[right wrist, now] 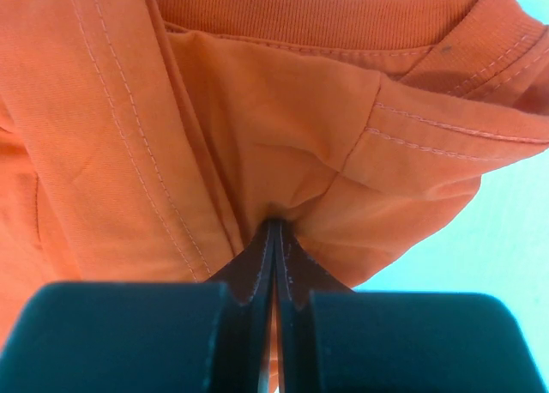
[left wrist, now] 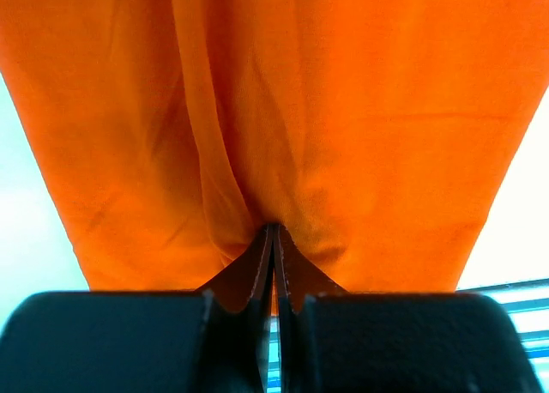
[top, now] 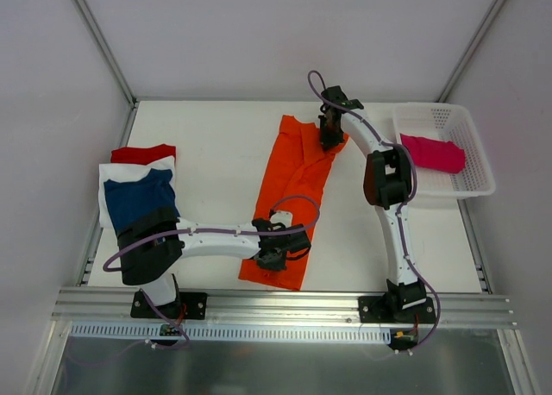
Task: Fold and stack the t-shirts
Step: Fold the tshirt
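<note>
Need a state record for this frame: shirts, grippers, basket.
orange shirt: folded lengthwise, a long strip on the middle of the table
left gripper: shut on orange shirt, near end
right gripper: shut on orange shirt, by the collar
stack: table's left; navy shirt on top, white shirt and red shirt showing beneath
basket: table's right, holds pink shirt
</note>
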### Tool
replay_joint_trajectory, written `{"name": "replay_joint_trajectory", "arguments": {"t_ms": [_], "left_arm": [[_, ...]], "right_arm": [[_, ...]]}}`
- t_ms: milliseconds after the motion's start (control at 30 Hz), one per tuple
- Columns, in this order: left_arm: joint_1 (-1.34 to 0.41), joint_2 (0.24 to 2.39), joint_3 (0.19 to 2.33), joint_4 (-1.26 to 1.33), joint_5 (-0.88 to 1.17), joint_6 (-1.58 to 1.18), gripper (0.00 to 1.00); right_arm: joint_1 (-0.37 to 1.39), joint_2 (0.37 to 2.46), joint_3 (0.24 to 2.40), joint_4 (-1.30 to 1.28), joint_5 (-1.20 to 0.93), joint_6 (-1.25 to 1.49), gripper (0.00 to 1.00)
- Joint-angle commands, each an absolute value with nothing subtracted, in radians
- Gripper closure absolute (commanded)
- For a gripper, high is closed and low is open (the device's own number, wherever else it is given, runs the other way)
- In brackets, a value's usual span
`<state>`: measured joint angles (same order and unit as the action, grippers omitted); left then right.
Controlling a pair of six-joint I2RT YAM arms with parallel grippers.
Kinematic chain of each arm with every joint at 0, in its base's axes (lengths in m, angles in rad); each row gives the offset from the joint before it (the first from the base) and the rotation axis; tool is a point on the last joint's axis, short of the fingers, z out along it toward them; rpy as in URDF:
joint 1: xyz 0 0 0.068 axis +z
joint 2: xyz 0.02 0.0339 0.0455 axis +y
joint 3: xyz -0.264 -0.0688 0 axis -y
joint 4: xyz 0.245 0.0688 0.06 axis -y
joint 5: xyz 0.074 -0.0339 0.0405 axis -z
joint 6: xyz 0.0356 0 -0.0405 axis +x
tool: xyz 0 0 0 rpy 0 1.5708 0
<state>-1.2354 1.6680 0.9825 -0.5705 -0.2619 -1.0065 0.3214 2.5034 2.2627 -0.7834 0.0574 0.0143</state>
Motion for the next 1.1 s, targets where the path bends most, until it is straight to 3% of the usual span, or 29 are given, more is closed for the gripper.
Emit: {"name": "replay_joint_trajectory", "arguments": {"t_ms": [0, 300, 467, 1067], "left_arm": [[-1.235, 1.658, 0.985, -0.584, -0.269, -0.994, 1.00], [-1.243, 1.726, 1.003, -0.489, -0.160, -0.989, 1.00], [-1.244, 1.729, 1.038, -0.479, -0.156, -0.979, 1.00], [-1.250, 1.732, 1.124, -0.479, -0.187, -0.946, 1.00]], "right_arm": [[0.324, 2.528, 2.279, -0.810, 0.028, 0.028, 1.00], [0.318, 2.549, 2.315, -0.805, 0.012, 0.026, 1.00], [0.299, 2.571, 2.329, -0.785, -0.115, 0.049, 1.00], [0.291, 2.574, 2.312, -0.689, -0.187, 0.064, 1.00]]}}
